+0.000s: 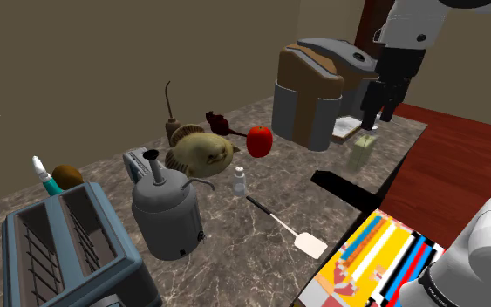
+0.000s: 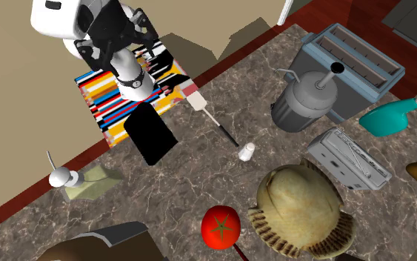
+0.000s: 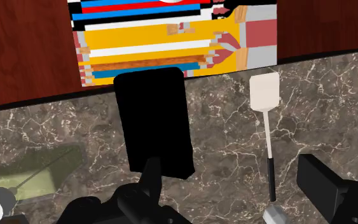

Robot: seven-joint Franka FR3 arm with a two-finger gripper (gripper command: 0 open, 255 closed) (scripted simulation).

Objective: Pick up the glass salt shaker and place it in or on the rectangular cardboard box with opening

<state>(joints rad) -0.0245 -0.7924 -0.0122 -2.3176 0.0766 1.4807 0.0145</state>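
The salt shaker (image 1: 239, 180) is a small pale bottle with a white cap. It stands upright on the marble counter (image 1: 261, 187), close to the handle end of a spatula (image 1: 291, 228). From the second exterior view the shaker (image 2: 246, 152) sits between the spatula and a fish-shaped object. The soap dispenser is small and pale olive, near the counter's far edge; its pump is white. My gripper (image 1: 379, 113) hangs open high above the counter, roughly over a black slab and far from the shaker. In the wrist view the fingers (image 3: 231, 172) stand wide apart with nothing between them.
A flat black slab (image 1: 348, 187) lies at the counter edge by the striped stand (image 1: 383, 262). A tall brown and grey appliance (image 1: 309, 92) stands behind the soap dispenser. A red tomato (image 1: 260, 139), a fish-shaped object (image 1: 200, 153), a grey can (image 1: 167, 214) and a toaster (image 1: 60, 253) crowd the shaker's side.
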